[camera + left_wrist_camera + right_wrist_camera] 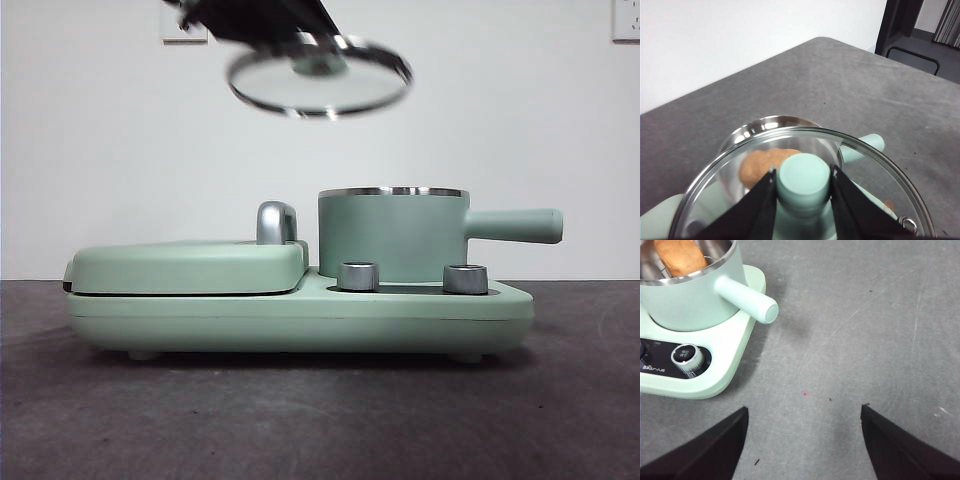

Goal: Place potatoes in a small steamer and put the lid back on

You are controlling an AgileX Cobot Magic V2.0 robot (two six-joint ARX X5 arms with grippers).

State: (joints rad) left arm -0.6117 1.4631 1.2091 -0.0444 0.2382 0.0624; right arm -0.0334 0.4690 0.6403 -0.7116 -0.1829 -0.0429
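Note:
The small steamer (392, 235), a mint-green pot with a steel rim and a straight side handle, stands on the right of the green cooker base. The orange-brown potato (680, 257) lies inside it; it also shows through the glass in the left wrist view (762, 164). My left gripper (804, 180) is shut on the mint-green knob of the clear glass lid (320, 82) and holds it tilted in the air above the pot and a little to its left. My right gripper (804, 440) is open and empty over the bare table, to the right of the pot's handle (747, 296).
The cooker base (300, 315) carries a flat mint-green grill cover (185, 265) with a chrome handle (277, 222) on its left and two steel dials (359, 276) at the front. Grey table (320, 420) lies all around.

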